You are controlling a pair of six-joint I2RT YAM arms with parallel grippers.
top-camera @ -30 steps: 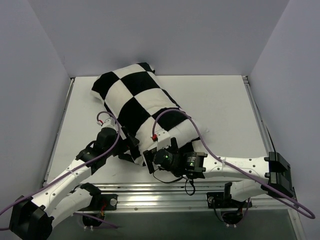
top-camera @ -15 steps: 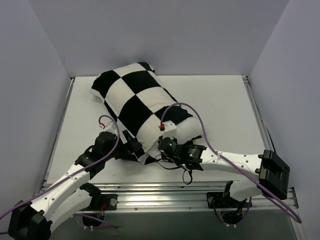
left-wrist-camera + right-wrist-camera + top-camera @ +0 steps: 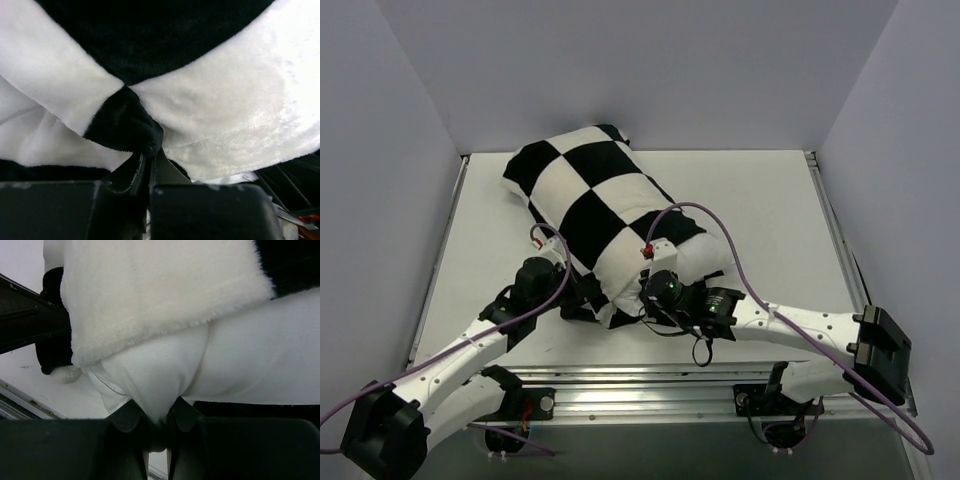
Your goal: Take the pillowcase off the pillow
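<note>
The soft black-and-white checkered pillowcase (image 3: 585, 195), on the tabletop (image 3: 770, 210), is pinched by the left end effector (image 3: 150, 159); the plump white pillow (image 3: 240, 370) inside is clamped by the right end effector (image 3: 157, 422). Opposed pulling is judged next.

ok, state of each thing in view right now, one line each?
pillowcase: on, covering most of the pillow; near edge bunched and pinched.
pillow: mostly inside the case; plain white end exposed at the near opening.
left gripper: jaws shut on a black corner of the pillowcase.
right gripper: jaws shut on a fold of the pillow.
</note>
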